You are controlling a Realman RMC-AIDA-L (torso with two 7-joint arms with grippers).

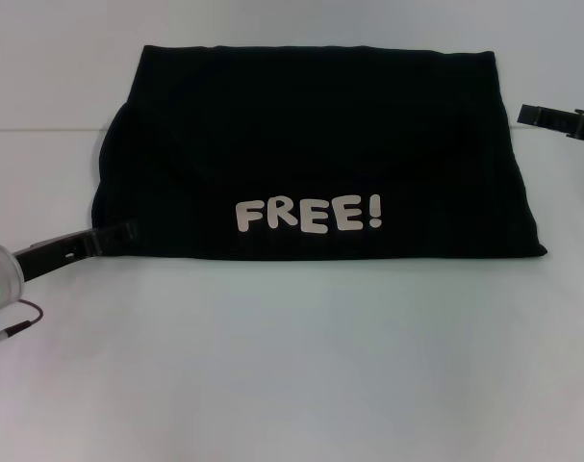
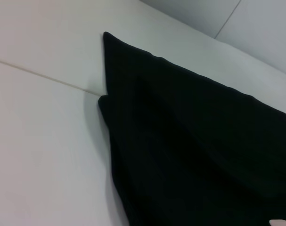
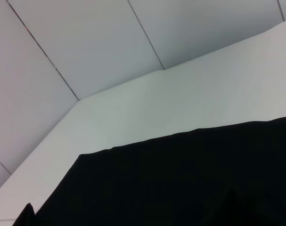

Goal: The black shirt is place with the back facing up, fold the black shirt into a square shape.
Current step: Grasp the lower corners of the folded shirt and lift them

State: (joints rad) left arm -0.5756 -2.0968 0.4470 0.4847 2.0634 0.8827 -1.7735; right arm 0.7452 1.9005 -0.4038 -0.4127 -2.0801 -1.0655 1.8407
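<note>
We saw the black shirt (image 1: 311, 154) lying folded into a wide rectangle on the far middle of the white table (image 1: 292, 366), its near edge bearing the pale word "FREE!" (image 1: 309, 214). One rounded fold bulged out on the shirt's left side. The left gripper (image 1: 128, 231) reached in low from the left, its tip at the shirt's near left corner; we could not tell whether its fingers were parted or what they held. The right gripper (image 1: 527, 115) hung just beyond the shirt's far right corner, and its fingers were parted.
</note>
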